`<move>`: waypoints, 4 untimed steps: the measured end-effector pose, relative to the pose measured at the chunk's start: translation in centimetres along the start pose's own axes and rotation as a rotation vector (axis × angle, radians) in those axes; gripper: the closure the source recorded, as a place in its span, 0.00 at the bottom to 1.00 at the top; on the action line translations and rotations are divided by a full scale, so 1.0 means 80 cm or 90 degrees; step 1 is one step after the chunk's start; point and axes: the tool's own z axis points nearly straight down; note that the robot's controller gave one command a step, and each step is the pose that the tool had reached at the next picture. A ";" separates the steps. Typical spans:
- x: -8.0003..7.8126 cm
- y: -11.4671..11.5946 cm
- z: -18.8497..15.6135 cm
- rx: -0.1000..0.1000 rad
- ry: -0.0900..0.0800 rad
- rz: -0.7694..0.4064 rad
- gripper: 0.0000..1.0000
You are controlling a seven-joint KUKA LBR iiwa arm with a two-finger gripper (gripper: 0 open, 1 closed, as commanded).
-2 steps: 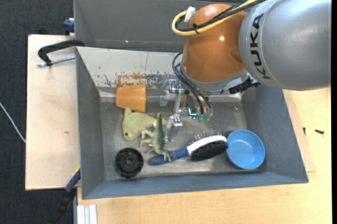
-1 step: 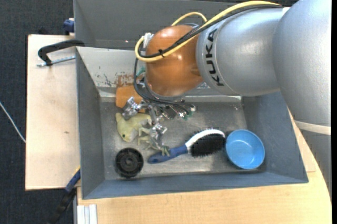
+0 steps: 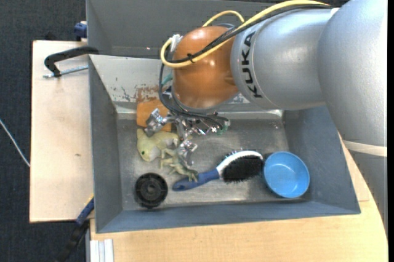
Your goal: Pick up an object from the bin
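Silver arm hogs the top, its gripper low over the bin floor, left of middle. Pale yellow-green toy, lumpy and leggy, sprawls under it and off to its left, lying roughly crosswise. Can't tell if the gripper's released or clenched. Brush lies just to the right.

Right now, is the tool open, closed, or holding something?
Tool: cannot be told. It sits low by the pale yellow toy, left of the blue-handled brush.
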 end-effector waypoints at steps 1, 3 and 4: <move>-0.016 0.001 0.006 -0.001 0.000 -0.087 0.00; -0.036 0.008 0.023 -0.002 -0.003 -0.426 0.00; -0.037 0.010 0.021 -0.003 -0.004 -0.427 1.00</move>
